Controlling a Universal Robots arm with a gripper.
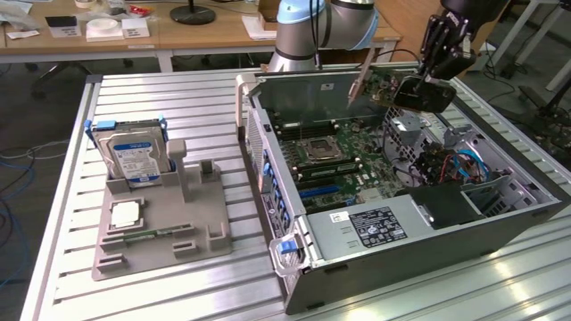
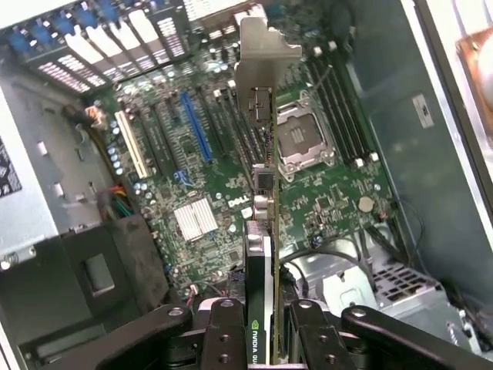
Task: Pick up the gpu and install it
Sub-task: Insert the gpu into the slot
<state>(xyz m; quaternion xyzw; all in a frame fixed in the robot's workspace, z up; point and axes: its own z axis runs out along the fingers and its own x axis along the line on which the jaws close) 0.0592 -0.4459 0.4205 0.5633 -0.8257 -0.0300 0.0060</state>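
Observation:
The gpu [image 1: 412, 93], a green card with a black cooler block and a silver end bracket, hangs in the air over the far right corner of the open computer case [image 1: 267, 154]. My gripper [image 1: 434, 68] is shut on it from above. In the wrist view the gpu [image 2: 263, 231] stands edge-on between my fingers [image 2: 224, 333], with my gripper [image 2: 266, 343] clamped on its near end and its bracket pointing away. Below it lies the motherboard [image 2: 208, 185] with its long blue slot [image 2: 196, 127]. The card is clear of the board.
The CPU socket [image 2: 303, 139] and memory slots lie beside the card's line. Cables and a drive cage [image 1: 446, 167] fill the case's right part. On the exterior view's left, a grey holder [image 1: 160, 231] carries a hard drive [image 1: 134, 157], a processor chip [image 1: 125, 214] and a memory stick [image 1: 147, 235].

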